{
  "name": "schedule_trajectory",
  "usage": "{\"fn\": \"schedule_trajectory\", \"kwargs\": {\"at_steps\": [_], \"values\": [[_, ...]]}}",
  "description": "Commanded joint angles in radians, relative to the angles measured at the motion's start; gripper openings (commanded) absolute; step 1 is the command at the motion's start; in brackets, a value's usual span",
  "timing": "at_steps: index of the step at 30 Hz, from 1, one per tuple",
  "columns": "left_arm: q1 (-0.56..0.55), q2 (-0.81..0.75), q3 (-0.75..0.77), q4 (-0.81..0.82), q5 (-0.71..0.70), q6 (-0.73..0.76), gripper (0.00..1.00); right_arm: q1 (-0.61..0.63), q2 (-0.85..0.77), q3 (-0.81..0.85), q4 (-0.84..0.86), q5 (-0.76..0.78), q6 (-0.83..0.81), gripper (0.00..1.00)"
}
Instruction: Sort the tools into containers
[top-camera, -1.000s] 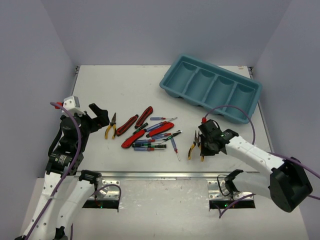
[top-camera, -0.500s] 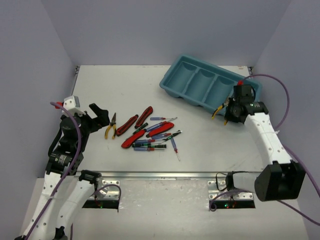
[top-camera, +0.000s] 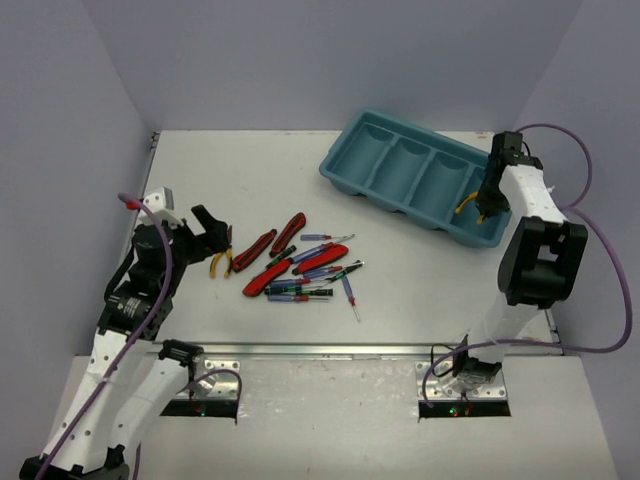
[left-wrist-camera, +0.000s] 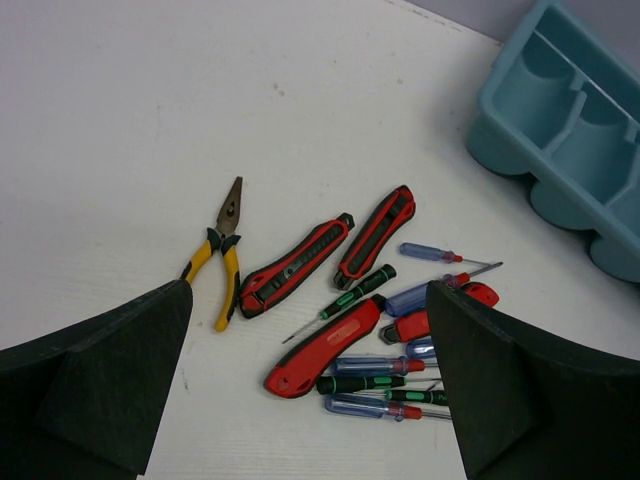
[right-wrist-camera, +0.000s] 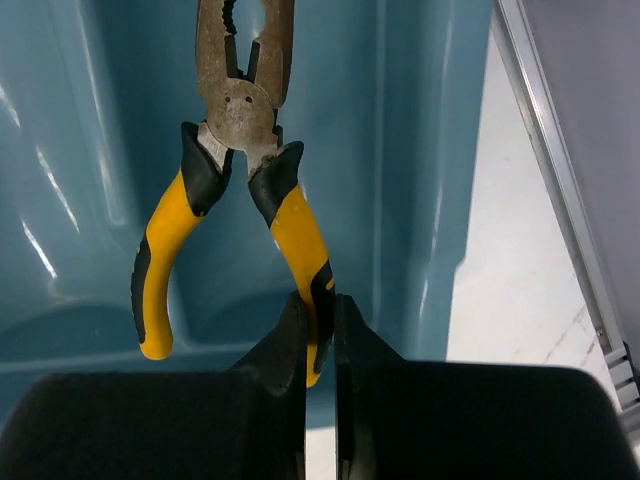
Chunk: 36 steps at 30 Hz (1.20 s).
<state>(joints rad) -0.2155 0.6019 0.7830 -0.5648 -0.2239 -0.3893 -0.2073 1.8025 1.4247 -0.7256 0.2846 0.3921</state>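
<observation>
Right tool (right-wrist-camera: 318, 330) is pinching the yellow pliers (right-wrist-camera: 240, 120) over the end compartment of the teal tray (top-camera: 338, 168), left tool (left-wrist-camera: 308, 300) wide open near the other yellow pliers.

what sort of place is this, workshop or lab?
Probably a lab test cell: a white table boxed in by blank lavender walls, with a staged pile of hand tools and one teal tray.

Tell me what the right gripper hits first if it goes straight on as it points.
Probably the teal tray: the right gripper, shut on the yellow-handled pliers, points into its end compartment, so the pliers' nose would touch there first; depth is unclear.
</observation>
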Motion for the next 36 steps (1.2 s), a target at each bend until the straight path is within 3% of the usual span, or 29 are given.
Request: {"fn": "schedule_trajectory", "kwargs": {"at_steps": [1,3,4,5,6,9,16,21,24,28,36], "values": [[-0.016,0.013,-0.004,0.048,0.023,0.017,1.00,-0.002,0.083,0.162,0.022,0.063,-0.029,0.00],[-0.017,0.022,-0.003,0.047,0.026,0.018,1.00,-0.003,0.124,0.207,-0.004,0.073,-0.026,0.06],[-0.018,0.028,-0.002,0.047,0.026,0.018,1.00,-0.003,0.135,0.226,-0.017,0.077,-0.022,0.17],[-0.018,0.035,-0.002,0.047,0.025,0.019,1.00,-0.003,0.138,0.238,-0.036,0.079,-0.014,0.38],[-0.018,0.042,-0.002,0.048,0.025,0.020,1.00,-0.003,0.138,0.245,-0.050,0.080,-0.007,0.52],[-0.019,0.069,0.004,0.044,0.019,0.019,1.00,-0.003,0.104,0.243,-0.066,0.078,0.002,0.63],[-0.018,0.228,0.039,0.003,-0.032,-0.009,1.00,0.005,-0.054,0.200,-0.079,-0.036,0.013,0.67],[-0.005,0.445,0.080,-0.030,-0.064,-0.058,1.00,0.162,-0.231,0.076,-0.066,-0.182,-0.020,0.68],[0.124,0.594,0.094,-0.047,0.005,-0.066,1.00,0.275,-0.355,-0.046,-0.012,-0.267,-0.026,0.68],[0.268,0.720,0.071,-0.012,0.112,-0.073,0.99,0.311,-0.533,-0.240,0.098,-0.401,0.013,0.68],[0.288,0.860,0.110,-0.029,0.055,-0.153,0.77,0.310,-0.657,-0.339,0.150,-0.546,-0.004,0.69]]}}
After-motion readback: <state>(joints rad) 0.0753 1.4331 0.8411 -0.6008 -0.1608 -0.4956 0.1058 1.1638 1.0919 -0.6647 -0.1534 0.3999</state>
